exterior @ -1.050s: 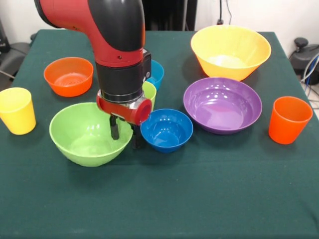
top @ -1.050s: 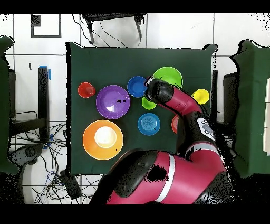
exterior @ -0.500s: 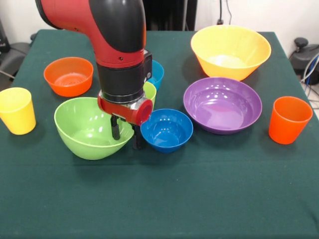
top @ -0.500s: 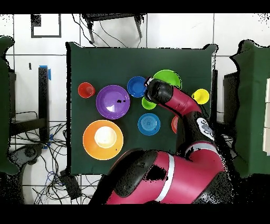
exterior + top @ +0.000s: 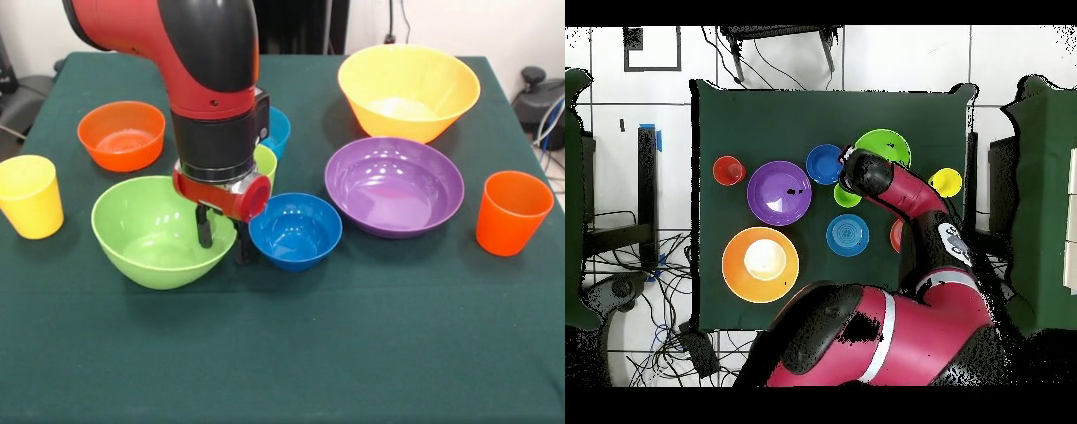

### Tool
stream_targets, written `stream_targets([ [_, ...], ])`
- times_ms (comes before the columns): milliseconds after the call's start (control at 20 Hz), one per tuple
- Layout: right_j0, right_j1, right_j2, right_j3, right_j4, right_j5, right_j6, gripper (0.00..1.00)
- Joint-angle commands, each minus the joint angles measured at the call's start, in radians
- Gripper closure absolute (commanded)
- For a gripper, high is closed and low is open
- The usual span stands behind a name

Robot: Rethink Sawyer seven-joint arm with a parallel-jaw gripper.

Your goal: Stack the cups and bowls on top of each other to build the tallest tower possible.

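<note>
Front view: the gripper (image 5: 222, 242) pinches the lime green bowl (image 5: 154, 237) by its right rim, one finger inside, one outside. Such an edge hold could let the bowl swing or slip, knocking the dark blue bowl (image 5: 295, 230) just right.

Overhead view: the arm (image 5: 900, 195) hides the grip; the bowl probably sits slightly tilted.

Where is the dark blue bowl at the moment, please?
In the front view the dark blue bowl sits near the table's middle, between the lime green bowl on its left and the purple bowl on its right.
</note>
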Motion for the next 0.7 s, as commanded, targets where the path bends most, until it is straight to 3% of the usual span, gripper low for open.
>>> stream_targets([
  [50,0.043,-0.014,0.049,0.043,-0.057,0.08,0.054,0.0],
  [350,0.064,-0.054,0.013,0.033,-0.055,0.143,0.05,0.0],
  [700,0.072,-0.05,0.003,0.017,-0.052,0.151,0.049,0.0],
])
